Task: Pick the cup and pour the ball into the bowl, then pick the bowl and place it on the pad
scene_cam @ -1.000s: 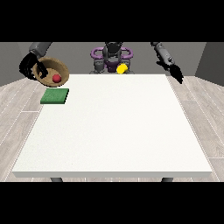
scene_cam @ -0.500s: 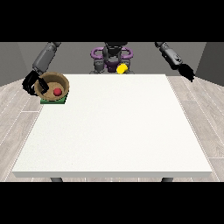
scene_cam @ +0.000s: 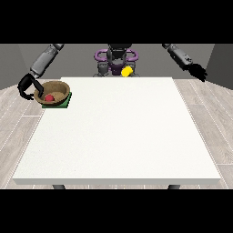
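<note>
Sat on the flat green pad (scene_cam: 63, 103) at the tabletop's far left edge, round brown bowl (scene_cam: 55, 92) with small red ball (scene_cam: 49, 97) inside, curled black hand at the view's left (scene_cam: 26, 86) just beside its left rim, fingers bent, whether touching it not clear.

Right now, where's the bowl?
In the front view the brown bowl sits on the green pad at the table's far corner on the view's left, red ball inside, next to the hand at the view's left.

Even, bright light is falling from above on the white desk (scene_cam: 118, 136), which is showing no glare and casting faint shadows underneath.
</note>
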Robot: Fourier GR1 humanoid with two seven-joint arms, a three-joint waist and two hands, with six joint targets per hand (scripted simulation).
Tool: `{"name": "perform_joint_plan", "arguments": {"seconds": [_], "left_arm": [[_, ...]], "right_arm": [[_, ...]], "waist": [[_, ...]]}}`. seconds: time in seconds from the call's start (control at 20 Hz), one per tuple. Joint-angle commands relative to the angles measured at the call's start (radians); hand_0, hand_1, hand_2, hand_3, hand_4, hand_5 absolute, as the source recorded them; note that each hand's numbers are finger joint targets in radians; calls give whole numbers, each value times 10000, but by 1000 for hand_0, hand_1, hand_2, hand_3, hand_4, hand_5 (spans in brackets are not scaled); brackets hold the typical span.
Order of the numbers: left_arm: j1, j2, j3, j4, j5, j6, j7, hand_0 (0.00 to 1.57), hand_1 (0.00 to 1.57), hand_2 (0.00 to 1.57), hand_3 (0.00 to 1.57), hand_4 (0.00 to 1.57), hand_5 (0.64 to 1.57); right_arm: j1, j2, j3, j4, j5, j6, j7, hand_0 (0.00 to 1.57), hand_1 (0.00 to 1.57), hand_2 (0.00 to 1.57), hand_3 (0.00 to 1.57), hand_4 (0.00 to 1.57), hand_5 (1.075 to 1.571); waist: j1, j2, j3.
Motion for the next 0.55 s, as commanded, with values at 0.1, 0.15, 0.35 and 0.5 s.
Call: {"name": "perform_joint_plan", "arguments": {"seconds": [0.1,0.15,0.35,0.5], "left_arm": [[567,261,392,-152,421,-345,-15,0,0,0,0,866,1167],[333,586,499,-55,640,-643,421,0,0,0,0,872,1175],[470,-67,121,-606,453,-183,381,0,0,0,0,883,1213],[635,-125,51,344,85,7,286,0,0,0,0,883,1213]], "right_arm": [[-588,-878,-667,700,-561,808,89,0,0,540,0,0,1254],[-889,-1416,-700,744,-604,1177,695,0,0,503,0,0,1264],[-1437,-1276,-849,994,-771,1148,548,0,0,442,0,0,1295],[-1337,-69,-616,137,-1125,2129,-60,0,0,102,369,501,1371]], "waist": [[-191,-194,-10],[-87,-269,-11],[-178,2,-5],[-513,-1318,-30]]}}
